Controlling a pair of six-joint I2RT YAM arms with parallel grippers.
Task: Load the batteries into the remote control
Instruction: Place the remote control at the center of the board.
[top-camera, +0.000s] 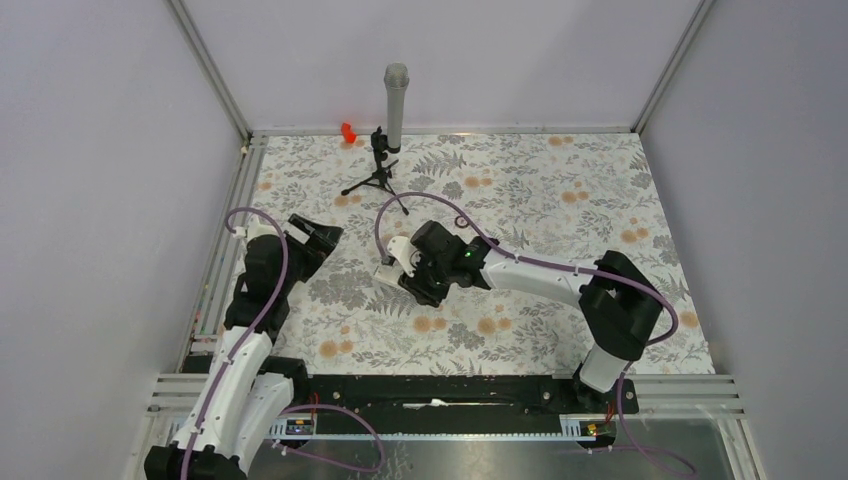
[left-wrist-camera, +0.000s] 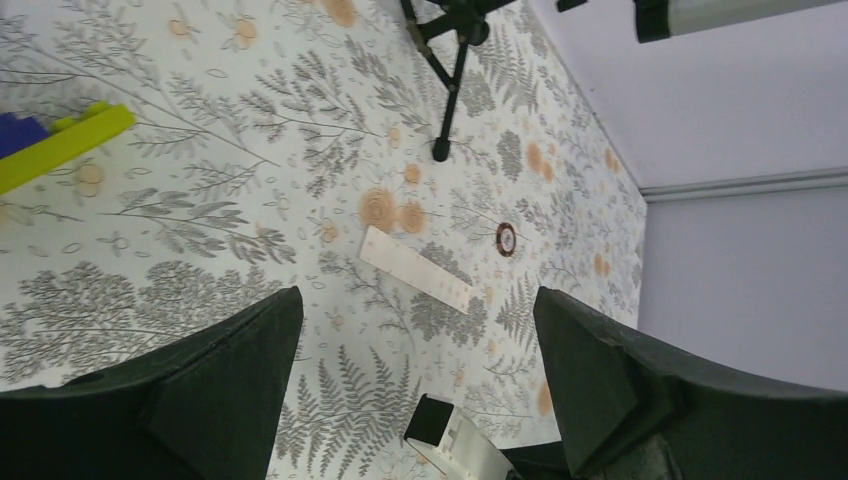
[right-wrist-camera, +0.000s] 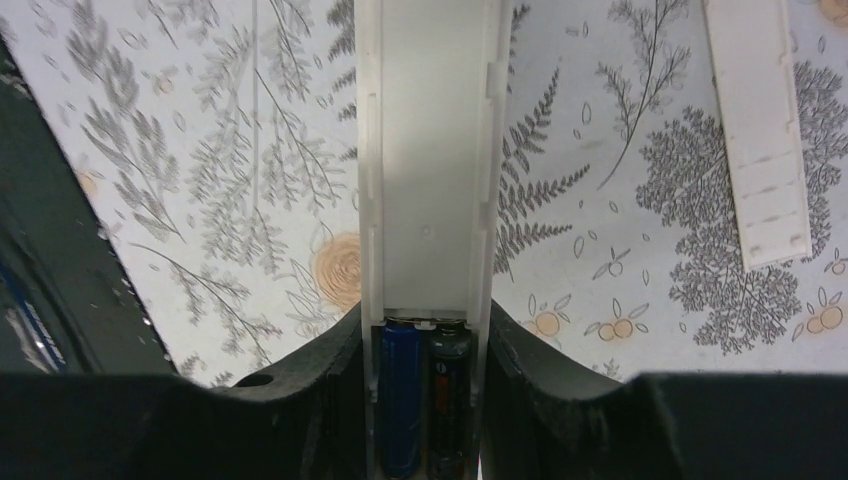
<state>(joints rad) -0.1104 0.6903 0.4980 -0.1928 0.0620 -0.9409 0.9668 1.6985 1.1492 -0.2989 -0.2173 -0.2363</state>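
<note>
1. I see both batteries (right-wrist-camera: 400, 400) seated in the open bay of the remote (right-wrist-camera: 430, 180), which my right end effector (top-camera: 403, 267) grips by its sides.
2. My left end effector (left-wrist-camera: 417, 325) hangs wide open, empty.
3. Left to do, I judge: fitting the loose cover (right-wrist-camera: 758, 130) lying on the counter (top-camera: 560, 200).

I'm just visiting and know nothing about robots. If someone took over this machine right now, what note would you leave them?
Left gripper: open and empty, above the floral table cloth.
Right gripper: shut on the slim white plastic remote control, whose back is open.
Two small cylindrical batteries, one blue and one dark, sit side by side in its compartment.
Done: both batteries are in.
Left: the flat white strip, probably the cover, lies apart on the cloth and likely needs fitting back.
</note>
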